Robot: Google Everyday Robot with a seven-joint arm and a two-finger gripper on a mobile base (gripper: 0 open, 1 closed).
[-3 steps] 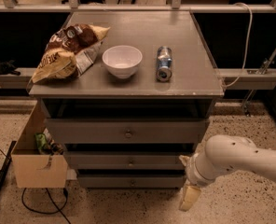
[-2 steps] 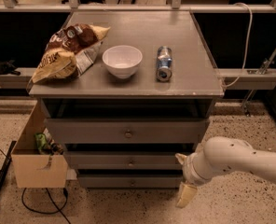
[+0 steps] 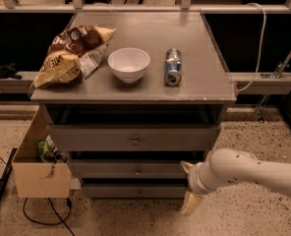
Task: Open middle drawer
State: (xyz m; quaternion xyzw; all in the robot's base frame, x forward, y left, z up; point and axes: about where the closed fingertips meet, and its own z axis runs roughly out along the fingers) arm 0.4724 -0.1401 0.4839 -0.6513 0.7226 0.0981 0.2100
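The grey cabinet has three stacked drawers. The middle drawer (image 3: 116, 170) is a shallow grey front with a small round metal knob (image 3: 138, 170) at its centre, and it looks closed. My gripper (image 3: 189, 186), on a white arm coming in from the right, sits low in front of the cabinet's lower right corner. It is level with the right end of the middle and bottom drawer fronts, well to the right of the knob. Its two pale fingers (image 3: 191, 203) stand apart, one above the other, holding nothing.
The top drawer (image 3: 86, 137) is taller and has its own knob; the bottom drawer (image 3: 111, 191) is the narrowest. On the cabinet top lie a chip bag (image 3: 69, 58), a white bowl (image 3: 129, 64) and a can (image 3: 173, 66) on its side. A cardboard box (image 3: 37, 178) stands on the floor at left.
The arm and gripper have moved left, closer to the right ends of the lower drawers. The drawers and the things on top have not moved.
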